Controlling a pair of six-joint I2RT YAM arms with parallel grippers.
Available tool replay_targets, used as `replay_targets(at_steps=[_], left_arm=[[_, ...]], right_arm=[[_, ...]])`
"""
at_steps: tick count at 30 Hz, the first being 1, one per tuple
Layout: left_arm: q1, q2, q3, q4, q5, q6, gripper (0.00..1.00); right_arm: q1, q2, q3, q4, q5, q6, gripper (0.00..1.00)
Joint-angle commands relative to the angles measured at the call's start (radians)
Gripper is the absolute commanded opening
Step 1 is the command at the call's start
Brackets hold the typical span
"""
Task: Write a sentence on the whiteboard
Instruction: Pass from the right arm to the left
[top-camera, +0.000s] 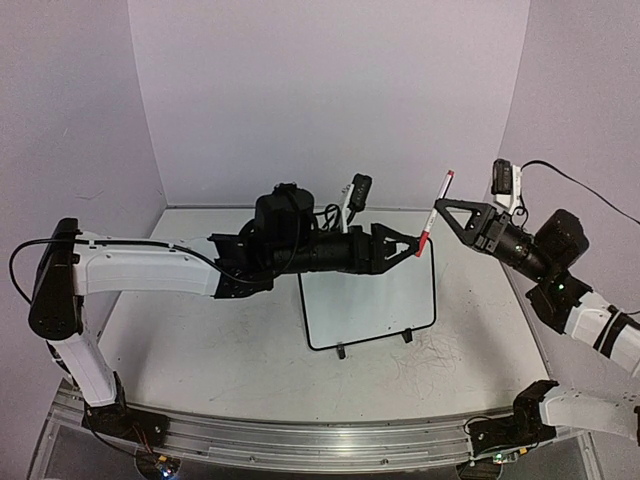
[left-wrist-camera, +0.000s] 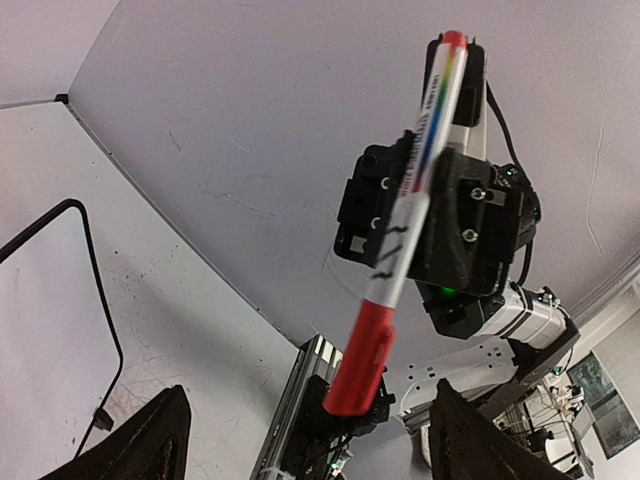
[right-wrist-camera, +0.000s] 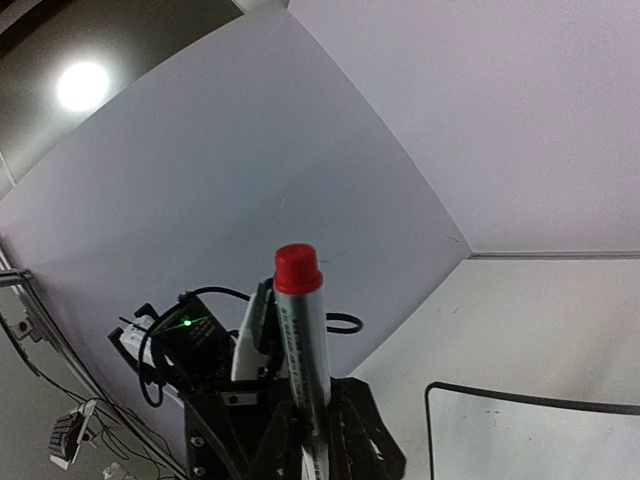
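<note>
Right tool (top-camera: 440, 206) grips marker (left-wrist-camera: 411, 190); left tool (top-camera: 413, 245) spread around red cap (left-wrist-camera: 362, 355).

One left gripper (top-camera: 413, 246), one right gripper (top-camera: 441, 207) — one marker (top-camera: 436, 212), one whiteboard (top-camera: 372, 302), two clip feet (top-camera: 341, 351).

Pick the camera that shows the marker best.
Left wrist: the marker shows full length, red cap down. Top external shows it small, tilted, in the right pincer. Right wrist shows only its red tail end and upper barrel.
</note>
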Motion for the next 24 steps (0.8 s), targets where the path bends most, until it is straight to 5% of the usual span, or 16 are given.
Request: replay_targets(at_steps=[1, 20, 24], left_arm=[[0.004, 0.031, 0.093, 0.069, 0.069, 0.076, 0.80], [0.004, -0.014, 0.012, 0.168, 0.097, 0.115, 0.29], [0.004, -0.027, -0.004, 0.178, 0.094, 0.135, 0.10]], right_arm=[[0.056, 0.029, 0.043, 0.143, -0.004, 0.089, 0.00], [0.081, 0.061, 0.028, 0.201, 0.018, 0.196, 0.00], [0.083, 0.062, 0.025, 0.200, 0.010, 0.205, 0.00]])
